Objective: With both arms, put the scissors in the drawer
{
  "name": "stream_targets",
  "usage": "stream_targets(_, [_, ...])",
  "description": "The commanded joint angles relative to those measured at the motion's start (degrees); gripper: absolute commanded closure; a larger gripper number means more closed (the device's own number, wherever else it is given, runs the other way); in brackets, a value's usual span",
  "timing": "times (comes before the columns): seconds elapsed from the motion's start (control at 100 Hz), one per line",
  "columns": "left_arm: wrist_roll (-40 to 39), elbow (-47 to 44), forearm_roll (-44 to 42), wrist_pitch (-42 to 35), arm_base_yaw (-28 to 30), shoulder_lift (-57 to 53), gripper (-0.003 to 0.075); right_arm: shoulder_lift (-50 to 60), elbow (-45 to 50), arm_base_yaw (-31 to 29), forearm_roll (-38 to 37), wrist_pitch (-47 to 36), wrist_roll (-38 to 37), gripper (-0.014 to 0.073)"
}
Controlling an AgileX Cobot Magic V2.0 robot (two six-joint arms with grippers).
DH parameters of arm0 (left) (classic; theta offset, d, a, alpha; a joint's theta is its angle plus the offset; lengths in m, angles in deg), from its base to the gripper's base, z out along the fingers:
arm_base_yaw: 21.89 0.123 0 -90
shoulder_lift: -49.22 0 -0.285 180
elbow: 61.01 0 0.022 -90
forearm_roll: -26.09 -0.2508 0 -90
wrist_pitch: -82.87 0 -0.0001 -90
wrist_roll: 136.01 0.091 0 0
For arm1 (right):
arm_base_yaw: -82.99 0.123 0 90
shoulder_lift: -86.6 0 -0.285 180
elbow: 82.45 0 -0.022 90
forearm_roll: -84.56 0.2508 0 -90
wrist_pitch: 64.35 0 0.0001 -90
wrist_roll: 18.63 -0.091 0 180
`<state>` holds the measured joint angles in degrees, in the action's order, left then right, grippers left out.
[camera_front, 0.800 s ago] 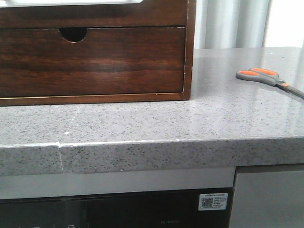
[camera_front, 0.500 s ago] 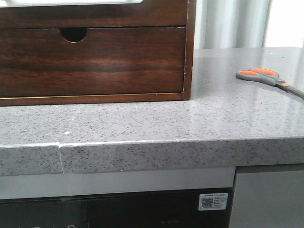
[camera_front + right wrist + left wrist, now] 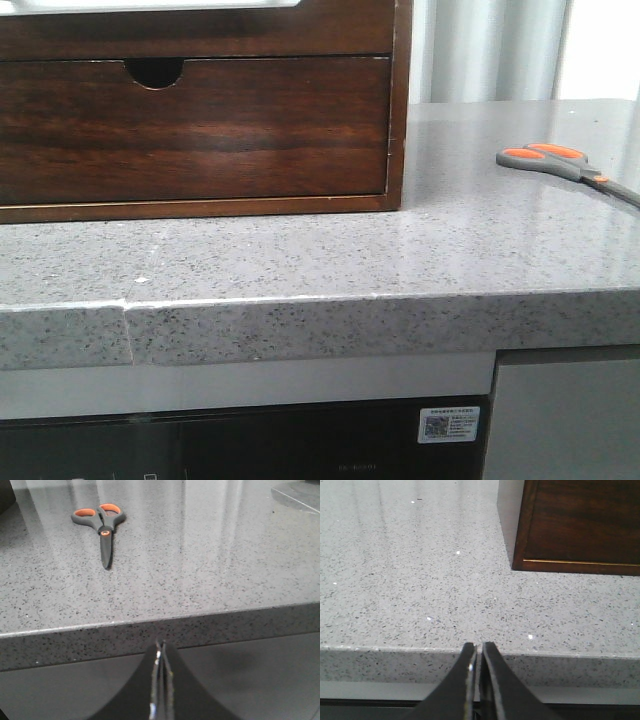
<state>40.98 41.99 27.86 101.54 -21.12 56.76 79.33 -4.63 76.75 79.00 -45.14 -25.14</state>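
Both arms sit low in front of the speckled grey counter (image 3: 330,255), level with its front edge. The left gripper (image 3: 477,652) and right gripper (image 3: 161,652) have their fingers pressed together, holding nothing. The scissors (image 3: 562,166) lie flat on the counter's right side, well apart from the dark wooden drawer cabinet (image 3: 200,120).

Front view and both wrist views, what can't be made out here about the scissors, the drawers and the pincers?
- Orange-and-grey plastic-handled scissors: in the front view the right frame edge cuts off the blade tips.
- Broad dark brown wooden drawer with pale cutout: the front view's top edge cuts it off.
- Dark wooden cabinet: left wrist view shows only a lower corner.
- Left pincer and right pincer: absent from the front view.
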Motion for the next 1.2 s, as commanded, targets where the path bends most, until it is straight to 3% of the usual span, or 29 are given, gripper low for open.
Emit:
stream_targets(0.0, [-0.6, -1.1, -0.1, -2.8, -0.1, -2.0, 0.0739, 1.6, 1.9, -0.3, -0.5, -1.3, 0.5, 0.064])
stream_targets(0.21, [-0.5, -1.1, -7.5, -3.8, -0.1, -2.0, 0.0739, 1.6, 1.9, -0.3, -0.5, -1.3, 0.5, 0.064])
stream_targets(0.56, [-0.5, -1.1, -7.4, -9.3, -0.1, -2.0, 0.0739, 1.6, 1.9, -0.3, -0.5, -1.4, 0.5, 0.064])
stream_targets(0.87, [-0.5, -1.1, -7.4, -18.7, -0.1, -2.0, 0.074, 1.6, 1.9, -0.3, -0.8, -5.1, 0.5, 0.064])
stream_targets(1.19, [-0.5, -1.1, -7.4, -18.7, -0.1, -2.0, 0.0739, 1.6, 1.9, -0.3, -1.1, -14.6, 0.5, 0.064])
